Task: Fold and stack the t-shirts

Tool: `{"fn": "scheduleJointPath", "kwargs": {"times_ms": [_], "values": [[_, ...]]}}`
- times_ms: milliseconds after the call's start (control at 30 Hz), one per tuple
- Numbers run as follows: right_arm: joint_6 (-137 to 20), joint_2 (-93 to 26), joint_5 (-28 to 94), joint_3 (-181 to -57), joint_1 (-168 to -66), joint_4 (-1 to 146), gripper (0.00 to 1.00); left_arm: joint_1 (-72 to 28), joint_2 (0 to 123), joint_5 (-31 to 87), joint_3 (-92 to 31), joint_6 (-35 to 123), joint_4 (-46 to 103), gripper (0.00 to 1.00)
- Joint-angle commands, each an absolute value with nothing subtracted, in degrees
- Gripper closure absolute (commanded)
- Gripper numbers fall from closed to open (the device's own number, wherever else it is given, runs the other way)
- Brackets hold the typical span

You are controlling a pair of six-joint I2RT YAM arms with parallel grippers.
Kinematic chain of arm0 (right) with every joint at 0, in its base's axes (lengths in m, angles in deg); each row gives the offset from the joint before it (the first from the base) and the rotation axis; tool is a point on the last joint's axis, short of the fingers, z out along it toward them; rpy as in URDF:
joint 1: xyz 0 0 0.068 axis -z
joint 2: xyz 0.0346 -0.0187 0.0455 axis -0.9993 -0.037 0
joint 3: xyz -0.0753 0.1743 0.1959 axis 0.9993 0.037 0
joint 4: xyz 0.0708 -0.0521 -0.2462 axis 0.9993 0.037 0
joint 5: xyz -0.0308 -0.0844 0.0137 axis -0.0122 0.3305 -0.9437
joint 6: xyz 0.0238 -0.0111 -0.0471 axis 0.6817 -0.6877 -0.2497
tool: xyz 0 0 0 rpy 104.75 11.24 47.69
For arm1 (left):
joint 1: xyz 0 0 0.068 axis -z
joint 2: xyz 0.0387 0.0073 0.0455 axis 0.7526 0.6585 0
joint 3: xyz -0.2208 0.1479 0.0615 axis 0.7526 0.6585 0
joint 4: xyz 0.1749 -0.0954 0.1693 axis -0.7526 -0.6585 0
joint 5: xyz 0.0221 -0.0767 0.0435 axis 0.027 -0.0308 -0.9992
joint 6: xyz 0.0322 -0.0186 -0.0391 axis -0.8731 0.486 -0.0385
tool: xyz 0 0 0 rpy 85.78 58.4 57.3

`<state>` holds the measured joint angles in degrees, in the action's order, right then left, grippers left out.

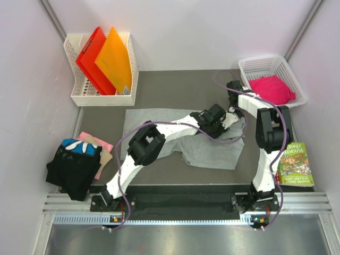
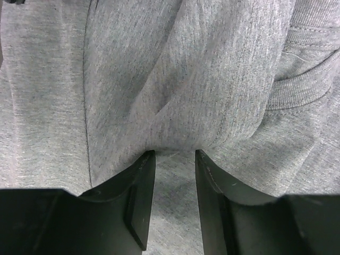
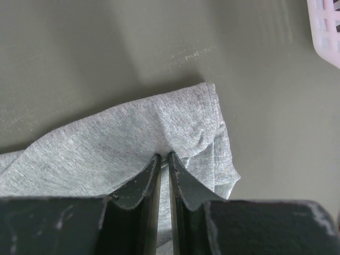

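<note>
Centrally, on the dark grey matt table top (image 1: 175,85), a large plain light grey cloth t-shirt (image 1: 212,151), spread out but wrinkled, with both arms reaching over its far right part. In the left wrist view, the black two-finger left gripper (image 2: 175,159), jaws apart, tips down against the grey cloth, creases running together toward the gap, cloth visible between the fingers and not squeezed; a ribbed band at the right side. In the right wrist view, the black two-finger right gripper (image 3: 164,156), jaws almost together and clamped on a thin fold of the same t-shirt, close to one corner of it. Far right, a bright pink soft t-shirt (image 1: 272,88), bunched inside a white plastic lattice basket (image 1: 255,65). Near left, a black soft t-shirt with blue-white print (image 1: 74,164), loosely folded; letters of the print too small to read. Far left, a white lattice rack (image 1: 79,95) with a red stiff plastic folder (image 1: 91,58) and an orange stiff plastic folder (image 1: 114,61), both leaning. Near right, beside the right arm, a green picture book (image 1: 295,164); on its cover readable "TOREY" above "REEHOUSE", the beginning of both words hidden by the arm, the smaller writing not legible.
</note>
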<state>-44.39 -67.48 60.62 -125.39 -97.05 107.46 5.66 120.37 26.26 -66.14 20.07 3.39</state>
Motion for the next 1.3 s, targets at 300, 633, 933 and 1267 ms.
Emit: {"fn": "scheduleJointPath", "kwargs": {"times_ms": [300,633,933,1267], "values": [[-43.12,-67.07,60.32,-122.62,-96.14,110.34,0.92,5.85,122.58,24.62,-70.26,18.43,5.59,0.89],[-43.74,-66.63,60.93,-121.31,-96.23,109.98,0.92,5.85,119.52,23.65,-72.64,16.76,3.48,1.0],[-44.7,-67.07,61.11,-121.31,-96.14,109.72,0.93,3.92,110.12,25.76,-69.83,15.88,0.75,1.0],[-45.67,-66.63,61.63,-120.25,-96.05,109.19,0.93,2.42,105.45,29.01,-65.35,18.61,-0.57,1.0]]}}
